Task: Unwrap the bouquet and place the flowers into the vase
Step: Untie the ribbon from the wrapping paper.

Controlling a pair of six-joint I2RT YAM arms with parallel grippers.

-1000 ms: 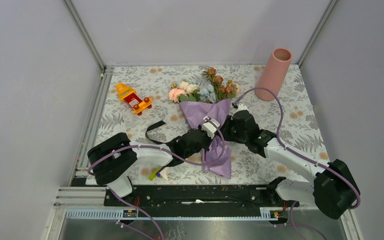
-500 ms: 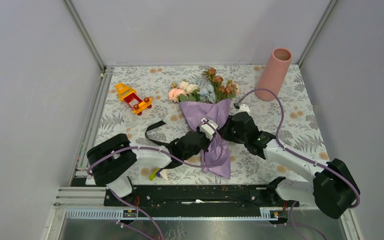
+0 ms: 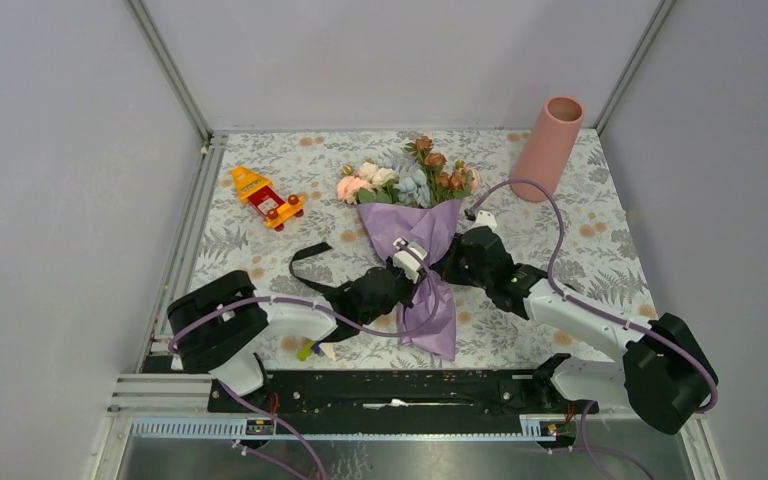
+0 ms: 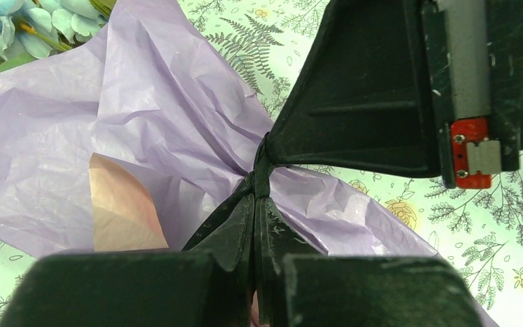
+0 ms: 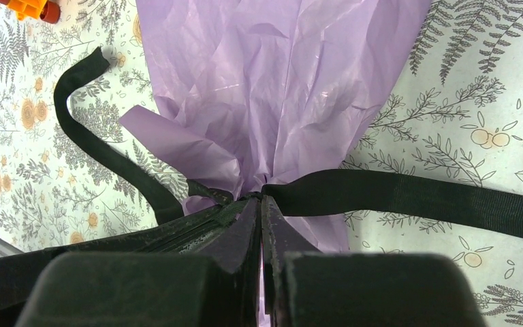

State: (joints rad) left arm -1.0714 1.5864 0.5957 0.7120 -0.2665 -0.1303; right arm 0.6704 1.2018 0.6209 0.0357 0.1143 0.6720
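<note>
Left end effector (image 4: 254, 197) is pinched closed on the black ribbon (image 5: 408, 197) at the waist of the bouquet (image 3: 422, 235). It lies mid bench (image 3: 610, 250), tail toward the arms and flowers (image 3: 405, 180) pointing away. Right end effector (image 5: 260, 199) is clamped tight on that same knot from the other side, so neither's nearer, and the vase (image 3: 548, 148) stands upright far right, well apart.

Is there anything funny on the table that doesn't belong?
Yes. A little orange and red toy car sits to the left of the bouquet, and it doesn't go with it at all. The bouquet also lies flat on its side, with one end of its black ribbon trailing loose beside it.
</note>
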